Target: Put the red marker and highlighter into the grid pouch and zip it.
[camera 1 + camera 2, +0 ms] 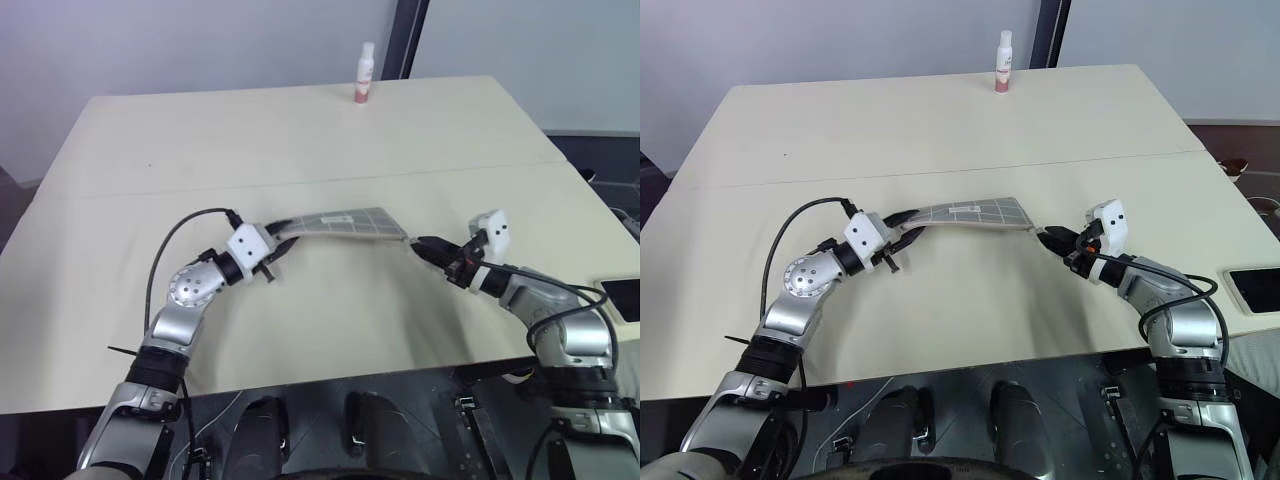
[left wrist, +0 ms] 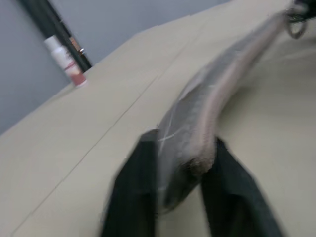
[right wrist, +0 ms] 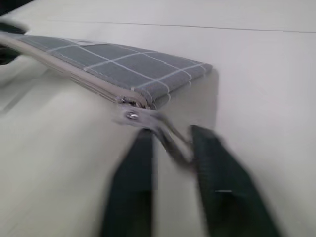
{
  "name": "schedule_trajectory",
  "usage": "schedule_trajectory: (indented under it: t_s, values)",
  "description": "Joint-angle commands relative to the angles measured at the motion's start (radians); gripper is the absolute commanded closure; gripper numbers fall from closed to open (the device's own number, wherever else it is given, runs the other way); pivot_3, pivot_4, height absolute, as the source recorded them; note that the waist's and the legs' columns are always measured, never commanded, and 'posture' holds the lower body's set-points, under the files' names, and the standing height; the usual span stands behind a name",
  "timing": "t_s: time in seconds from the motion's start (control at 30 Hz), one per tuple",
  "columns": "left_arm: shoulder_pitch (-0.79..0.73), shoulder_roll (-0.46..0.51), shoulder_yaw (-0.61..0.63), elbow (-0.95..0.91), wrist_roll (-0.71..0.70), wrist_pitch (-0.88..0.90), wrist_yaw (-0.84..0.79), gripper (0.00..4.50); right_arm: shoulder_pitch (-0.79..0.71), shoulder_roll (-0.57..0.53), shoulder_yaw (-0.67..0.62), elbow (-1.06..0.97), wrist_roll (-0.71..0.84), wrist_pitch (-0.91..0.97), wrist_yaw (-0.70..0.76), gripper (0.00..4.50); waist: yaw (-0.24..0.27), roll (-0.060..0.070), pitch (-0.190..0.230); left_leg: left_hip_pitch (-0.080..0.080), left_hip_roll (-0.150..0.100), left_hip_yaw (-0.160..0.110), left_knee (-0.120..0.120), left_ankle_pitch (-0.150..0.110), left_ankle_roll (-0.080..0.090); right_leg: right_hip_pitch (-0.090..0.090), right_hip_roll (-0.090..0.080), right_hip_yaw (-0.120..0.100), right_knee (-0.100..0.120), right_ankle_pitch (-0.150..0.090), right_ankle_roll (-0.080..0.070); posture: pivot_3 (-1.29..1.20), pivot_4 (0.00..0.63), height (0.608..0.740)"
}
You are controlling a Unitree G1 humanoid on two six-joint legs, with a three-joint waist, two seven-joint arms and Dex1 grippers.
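The grid pouch [image 1: 340, 222], grey with white lines, is held up above the middle of the table [image 1: 300, 130], bowed slightly upward. Its left end sits between the fingers of my left gripper [image 1: 278, 252], which stand apart on either side of it [image 2: 180, 143]. At the pouch's right end the metal zipper pull [image 3: 148, 118] hangs between the spread fingers of my right gripper [image 1: 425, 247], and the zipper edge looks drawn shut along that end. The red marker and the highlighter are hidden from view.
A white-and-pink bottle [image 1: 364, 75] stands at the table's far edge. A flat dark device [image 1: 622, 297] lies at the right edge. A seam runs across the tabletop behind the pouch. The table's front edge is close below both arms.
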Motion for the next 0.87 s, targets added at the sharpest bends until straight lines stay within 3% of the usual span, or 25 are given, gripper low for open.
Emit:
schedule_trajectory:
  t_s: [0.03, 0.13, 0.27, 0.43, 0.57, 0.87]
  values:
    - [0.033, 0.012, 0.051, -0.099, -0.102, 0.060, -0.046, 1.39, 0.031, -0.051, -0.019, -0.070, 0.030, -0.018, 0.083, 1.53, 0.000, 0.000, 0.000, 0.000, 0.000, 0.000, 0.000, 0.000, 0.000, 0.000, 0.000, 0.000, 0.000, 0.000, 0.000, 0.00, 0.150, 0.740]
    - [0.082, 0.041, 0.098, -0.151, -0.161, 0.109, -0.070, 0.01, 0.091, -0.139, -0.006, -0.153, 0.060, 0.035, 0.183, 0.05, 0.000, 0.000, 0.000, 0.000, 0.000, 0.000, 0.000, 0.000, 0.000, 0.000, 0.000, 0.000, -0.001, 0.000, 0.000, 0.00, 0.150, 0.740]
    - [0.135, 0.088, 0.222, -0.145, -0.213, 0.169, -0.026, 0.01, 0.140, -0.229, -0.031, -0.291, 0.121, 0.087, 0.245, 0.05, -0.003, 0.000, 0.000, 0.000, 0.001, -0.001, 0.000, 0.000, 0.000, 0.000, 0.000, 0.000, -0.001, 0.000, 0.000, 0.00, 0.150, 0.740]
    - [0.189, 0.098, 0.340, -0.179, -0.286, 0.260, 0.021, 0.01, 0.202, -0.220, -0.054, -0.339, 0.119, 0.036, 0.249, 0.05, 0.002, 0.000, 0.000, 0.001, 0.001, -0.004, 0.000, 0.000, 0.000, 0.000, 0.001, 0.000, -0.001, -0.002, 0.003, 0.00, 0.150, 0.740]
    - [0.224, 0.126, 0.360, -0.178, -0.215, 0.245, 0.068, 0.01, 0.243, -0.203, -0.039, -0.256, 0.025, -0.093, 0.236, 0.05, 0.016, 0.000, 0.000, 0.000, 0.000, -0.002, -0.001, -0.001, 0.000, 0.000, -0.001, 0.000, -0.005, -0.002, 0.003, 0.00, 0.150, 0.740]
    - [0.192, 0.170, 0.420, -0.079, -0.260, 0.263, 0.035, 0.01, 0.258, -0.237, -0.046, -0.193, 0.009, -0.145, 0.288, 0.05, 0.023, 0.000, 0.000, 0.000, 0.001, -0.001, -0.001, -0.001, 0.000, 0.000, -0.001, -0.001, -0.005, -0.002, 0.003, 0.00, 0.150, 0.740]
